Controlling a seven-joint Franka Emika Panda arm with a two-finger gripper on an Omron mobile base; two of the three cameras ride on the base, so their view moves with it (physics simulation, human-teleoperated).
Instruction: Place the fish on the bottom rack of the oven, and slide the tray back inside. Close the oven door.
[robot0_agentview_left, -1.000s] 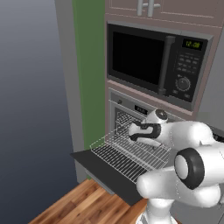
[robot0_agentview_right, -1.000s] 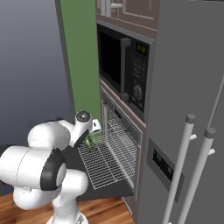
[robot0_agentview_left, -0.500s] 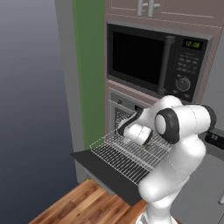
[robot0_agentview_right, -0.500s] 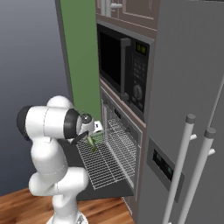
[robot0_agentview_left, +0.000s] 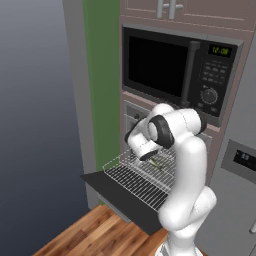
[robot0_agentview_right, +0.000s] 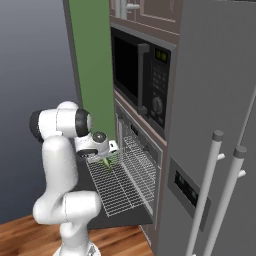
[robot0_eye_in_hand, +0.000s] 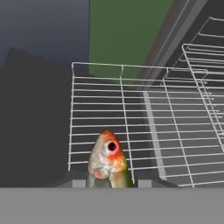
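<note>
The fish (robot0_eye_in_hand: 108, 162), a small slender body with an orange-red head, a dark eye and a greenish-yellow flank, sits clamped between the two dark finger tips of the claw (robot0_eye_in_hand: 108, 183), head pointing away from the hand. The claw is closed on it, and in the right base view the fish (robot0_agentview_right: 107, 162) hangs just below the claw (robot0_agentview_right: 106, 155).

Directly beneath the claw lies the bottom rack (robot0_eye_in_hand: 131, 127), a silver wire-grid shelf of thin parallel bars, drawn out of the cavity; whether the fish touches the bars cannot be told. Under the rack, further below the claw, the oven door (robot0_agentview_left: 117, 192), a wide flat dark panel, lies folded down and open. Behind the claw stands the oven (robot0_agentview_right: 142, 145), built-in with a steel-grey front. Above the claw sits a black microwave (robot0_agentview_left: 175, 67) with a keypad and dial.
</note>
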